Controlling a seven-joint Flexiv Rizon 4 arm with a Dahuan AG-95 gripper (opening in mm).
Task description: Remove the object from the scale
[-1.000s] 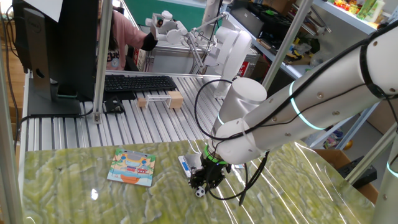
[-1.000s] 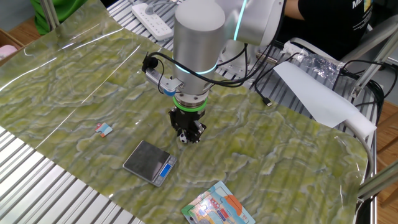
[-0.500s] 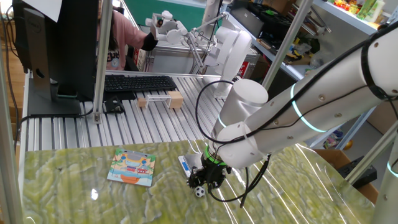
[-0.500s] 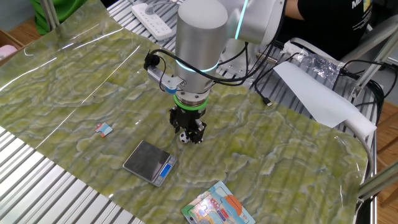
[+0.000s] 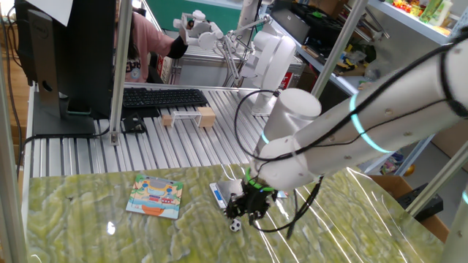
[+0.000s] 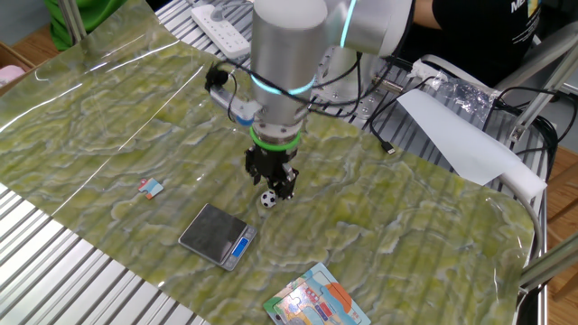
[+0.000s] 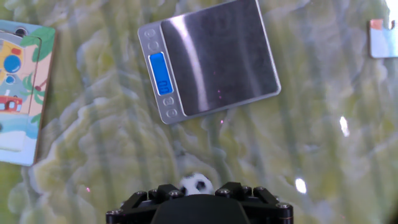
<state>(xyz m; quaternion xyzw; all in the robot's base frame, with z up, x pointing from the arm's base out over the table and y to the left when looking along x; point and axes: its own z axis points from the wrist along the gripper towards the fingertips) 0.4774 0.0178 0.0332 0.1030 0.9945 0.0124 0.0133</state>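
Note:
The tiny black-and-white ball lies on the green mat, off the scale and just beyond its far end. It also shows in one fixed view and in the hand view. The silver scale with its blue display strip lies flat with nothing on its platform. In one fixed view only its display end shows beside the hand. My gripper hangs just above the ball, jaws apart, not touching it. It also shows in one fixed view and in the hand view.
A colourful illustrated card lies near the mat's front edge, seen too in one fixed view and at the left of the hand view. A small white-blue scrap lies left of the scale. A keyboard sits on the slatted table behind.
My gripper has let go of the ball and risen a little above it. The ball stays on the mat beside the scale.

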